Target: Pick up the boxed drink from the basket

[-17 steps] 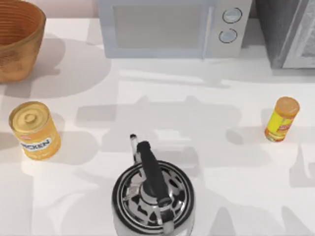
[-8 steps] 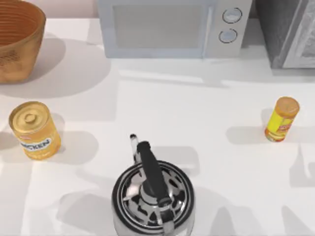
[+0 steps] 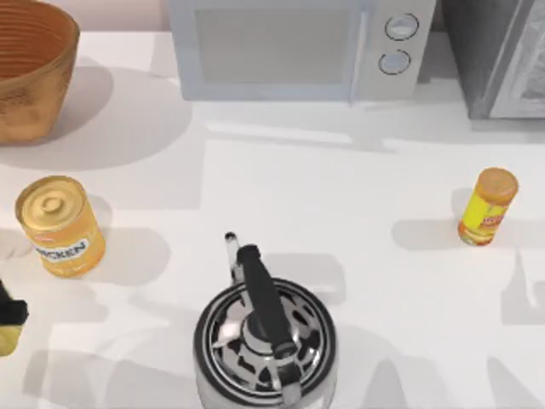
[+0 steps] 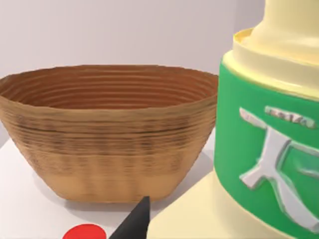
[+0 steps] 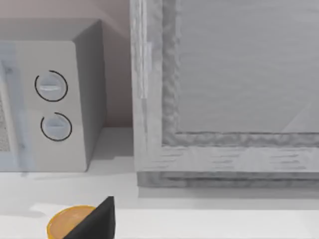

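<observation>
The boxed drink (image 4: 264, 149) is a pale yellow carton with a green label, very close in the left wrist view and tilted. My left gripper (image 3: 8, 319) sits at the left edge of the top view, below the yellow can, shut on the boxed drink (image 3: 7, 339); one dark fingertip (image 4: 135, 223) lies against the carton. The orange-brown woven basket (image 3: 30, 77) stands at the far left corner, and its inside (image 4: 107, 92) holds nothing that I can see. My right gripper (image 5: 98, 219) is out of the top view at the front right, facing the grey cabinet.
A yellow chicken can (image 3: 60, 223) stands between basket and left gripper. A steel kettle (image 3: 264, 336) with a black handle is at front centre. The microwave (image 3: 298, 47) and grey cabinet (image 3: 502, 55) line the back. An orange-capped bottle (image 3: 487, 207) stands right.
My left gripper, with the yellow carton, has come into the top view at the left edge. The arm shadows on the table have shifted. Nothing else has moved.
</observation>
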You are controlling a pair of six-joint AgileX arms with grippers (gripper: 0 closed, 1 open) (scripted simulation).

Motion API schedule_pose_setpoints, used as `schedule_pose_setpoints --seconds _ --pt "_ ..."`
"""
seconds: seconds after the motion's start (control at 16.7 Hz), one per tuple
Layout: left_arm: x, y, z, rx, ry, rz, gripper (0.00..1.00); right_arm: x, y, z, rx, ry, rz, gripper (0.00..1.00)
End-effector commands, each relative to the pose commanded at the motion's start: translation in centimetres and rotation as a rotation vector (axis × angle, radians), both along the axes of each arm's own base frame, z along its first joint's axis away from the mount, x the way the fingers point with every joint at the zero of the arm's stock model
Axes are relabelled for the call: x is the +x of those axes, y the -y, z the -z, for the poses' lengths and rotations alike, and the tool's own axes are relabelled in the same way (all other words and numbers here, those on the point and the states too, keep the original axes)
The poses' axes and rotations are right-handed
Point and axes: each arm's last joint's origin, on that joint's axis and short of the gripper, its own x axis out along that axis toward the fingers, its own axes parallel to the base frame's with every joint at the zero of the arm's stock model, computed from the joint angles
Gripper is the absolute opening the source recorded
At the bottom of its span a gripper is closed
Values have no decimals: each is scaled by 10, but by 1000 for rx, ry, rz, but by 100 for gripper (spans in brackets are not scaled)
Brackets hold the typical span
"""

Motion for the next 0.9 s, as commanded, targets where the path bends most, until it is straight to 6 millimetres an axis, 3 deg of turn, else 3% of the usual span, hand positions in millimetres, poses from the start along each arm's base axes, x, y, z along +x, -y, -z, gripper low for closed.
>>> schedule_pose_setpoints --seconds 0.48,0.9 --pt "2 0 1 1 -13 -25 0 0 0 0 0 0 0 100" --pt "20 4 -16 5 1 -252 0 0 0 0 0 0 0 100"
